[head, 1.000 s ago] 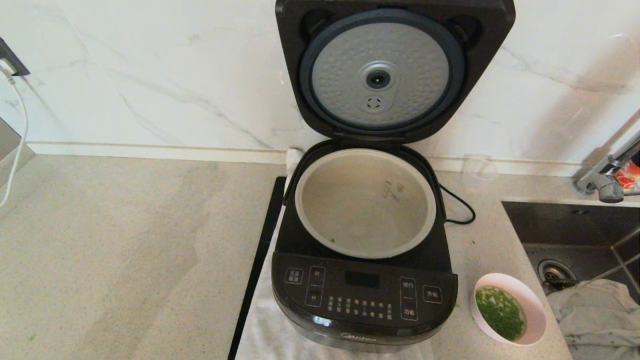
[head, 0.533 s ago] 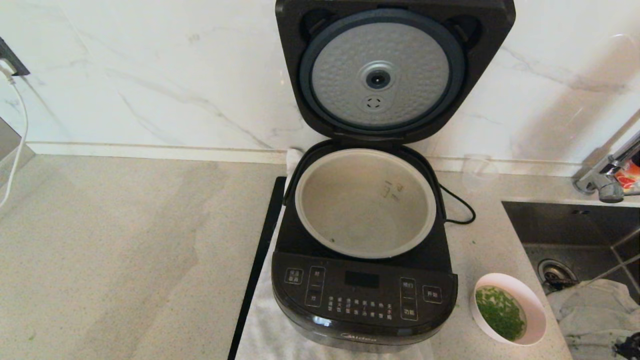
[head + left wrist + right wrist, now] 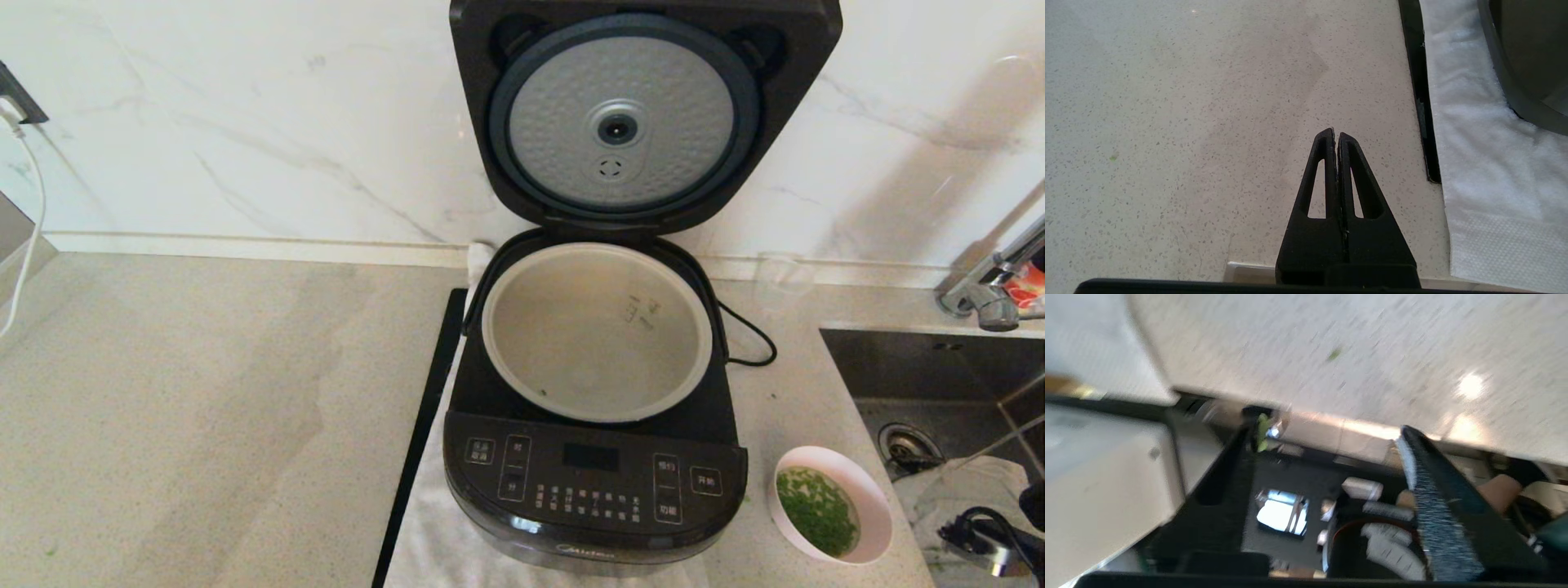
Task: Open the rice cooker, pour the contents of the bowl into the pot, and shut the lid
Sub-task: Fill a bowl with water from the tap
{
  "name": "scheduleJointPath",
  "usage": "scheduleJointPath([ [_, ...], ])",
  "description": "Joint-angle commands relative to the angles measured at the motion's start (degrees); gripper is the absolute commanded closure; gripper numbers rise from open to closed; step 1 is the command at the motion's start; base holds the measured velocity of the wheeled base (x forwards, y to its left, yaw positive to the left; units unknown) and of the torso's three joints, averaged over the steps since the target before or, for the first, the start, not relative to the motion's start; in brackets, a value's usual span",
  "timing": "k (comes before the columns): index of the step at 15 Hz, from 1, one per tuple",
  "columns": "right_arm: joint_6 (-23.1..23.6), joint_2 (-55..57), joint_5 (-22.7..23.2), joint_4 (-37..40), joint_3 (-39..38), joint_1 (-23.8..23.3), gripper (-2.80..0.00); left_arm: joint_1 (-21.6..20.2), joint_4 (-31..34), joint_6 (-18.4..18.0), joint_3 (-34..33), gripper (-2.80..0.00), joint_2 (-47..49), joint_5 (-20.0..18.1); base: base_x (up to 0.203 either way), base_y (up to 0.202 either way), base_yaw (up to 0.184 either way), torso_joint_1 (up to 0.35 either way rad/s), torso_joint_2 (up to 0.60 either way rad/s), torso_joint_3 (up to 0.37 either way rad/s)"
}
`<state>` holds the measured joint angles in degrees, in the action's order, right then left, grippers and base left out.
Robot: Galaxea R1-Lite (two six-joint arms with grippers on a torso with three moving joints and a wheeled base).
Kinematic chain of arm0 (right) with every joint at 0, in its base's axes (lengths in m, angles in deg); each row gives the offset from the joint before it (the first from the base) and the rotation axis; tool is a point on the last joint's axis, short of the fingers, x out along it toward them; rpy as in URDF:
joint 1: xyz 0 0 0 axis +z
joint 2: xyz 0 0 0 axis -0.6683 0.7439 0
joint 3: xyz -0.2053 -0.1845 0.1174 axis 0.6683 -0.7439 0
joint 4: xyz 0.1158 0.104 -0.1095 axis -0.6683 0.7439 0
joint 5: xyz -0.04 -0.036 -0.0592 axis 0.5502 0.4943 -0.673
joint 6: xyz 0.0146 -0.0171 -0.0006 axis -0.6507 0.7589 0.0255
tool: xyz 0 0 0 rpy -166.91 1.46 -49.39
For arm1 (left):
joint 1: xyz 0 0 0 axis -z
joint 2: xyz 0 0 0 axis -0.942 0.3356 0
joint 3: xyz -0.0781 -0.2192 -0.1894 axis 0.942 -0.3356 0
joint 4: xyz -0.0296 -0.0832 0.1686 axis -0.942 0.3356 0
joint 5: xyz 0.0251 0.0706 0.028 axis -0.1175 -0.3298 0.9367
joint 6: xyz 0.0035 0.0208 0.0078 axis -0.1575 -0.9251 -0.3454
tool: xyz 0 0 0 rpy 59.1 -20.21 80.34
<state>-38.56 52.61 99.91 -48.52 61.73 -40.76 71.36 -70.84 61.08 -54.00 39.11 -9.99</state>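
counter: pale speckled stone, it fills the left and the front of the head view.
wall: white marble with thin grey veins, behind the counter.
white towel: flat on the counter, a dark appliance stands on it.
black strip: long and thin, along the left edge of the towel.
sink: dark steel, at the right, with a round drain.
cloth: pale and crumpled, inside the sink.
faucet: chrome, above the back of the sink.
clear cup: near the wall.
white cable: hangs at the far left.
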Motion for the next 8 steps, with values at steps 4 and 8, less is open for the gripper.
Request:
scheduleJointPath([
  [4, -2.51, 6.65, -0.86, -3.43, 1.58, 0.05, -2.8, 0.0, 0.04, -0.01, 0.0, 0.0, -0.01, -0.01, 0.0, 0.0, 0.0, 0.0, 0.0, 0.0],
  [8, -4.73, 10.23, -0.9, -4.37, 4.38, -0.04, -2.8, 0.0, 0.04, -0.01, 0.0, 0.0, -0.06, -0.04, 0.0, 0.0, 0.0, 0.0, 0.0, 0.0],
])
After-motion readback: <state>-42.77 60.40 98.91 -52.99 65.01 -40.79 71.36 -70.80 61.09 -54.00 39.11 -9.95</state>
